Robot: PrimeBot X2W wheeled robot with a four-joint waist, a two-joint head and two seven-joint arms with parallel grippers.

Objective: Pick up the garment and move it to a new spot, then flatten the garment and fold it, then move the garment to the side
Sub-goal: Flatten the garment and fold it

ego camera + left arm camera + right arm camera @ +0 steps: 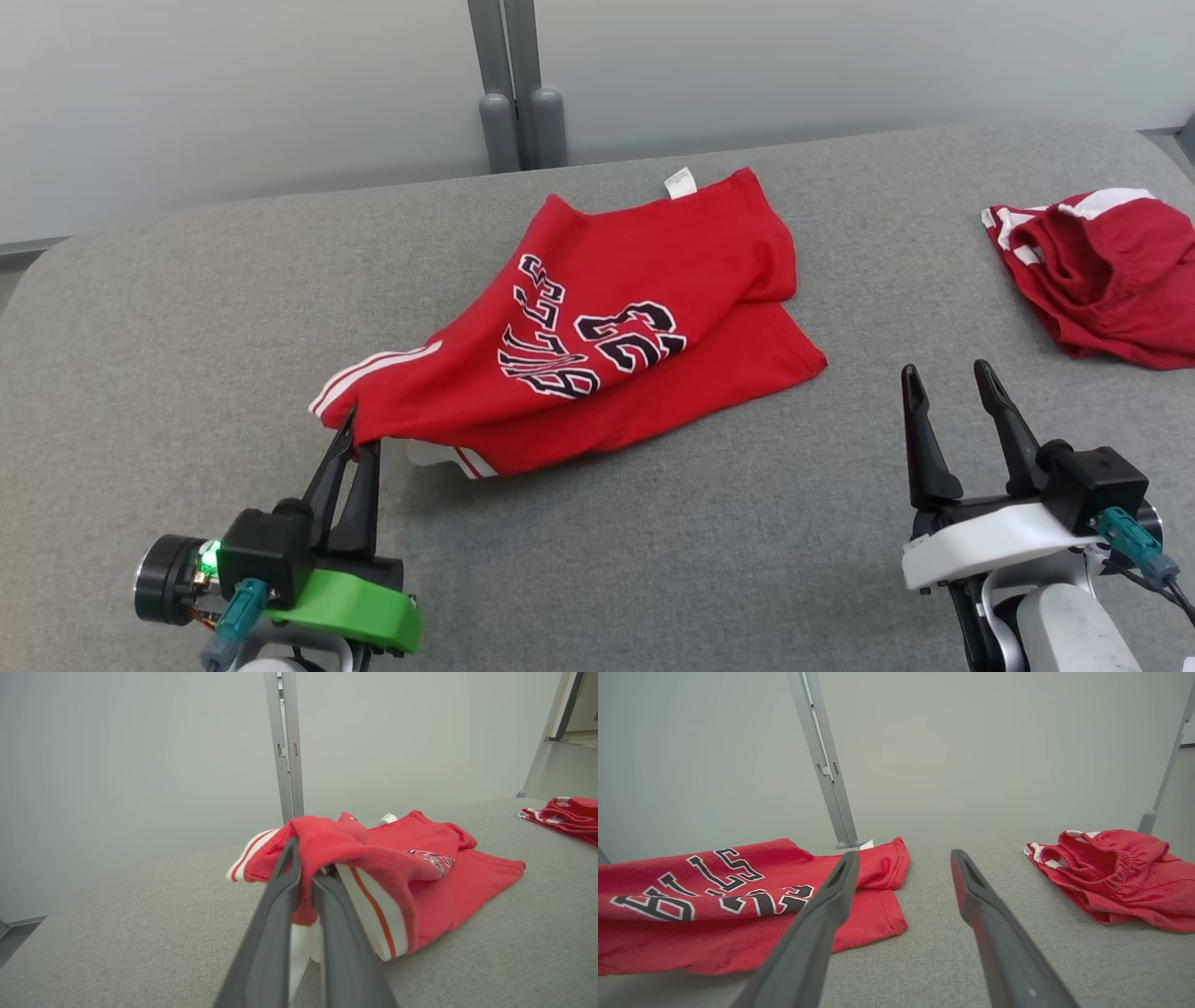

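Observation:
The garment (pixel 607 327) is a red jersey with black-and-white lettering and white stripes, lying loosely folded in the middle of the grey padded table (pixel 653 560). My left gripper (pixel 359 427) is shut on its near-left corner by the white stripes. In the left wrist view the red cloth (pixel 327 849) drapes over and between the two dark fingers (pixel 280 896). My right gripper (pixel 948 383) stands open to the right of the garment, nothing between its fingers; the jersey (pixel 738 896) lies to its left in the right wrist view.
A second red garment (pixel 1111 275) with white trim lies bunched at the table's right edge, also (pixel 1115 877) right of my open fingers. A grey post (pixel 513 84) rises behind the table against a pale wall.

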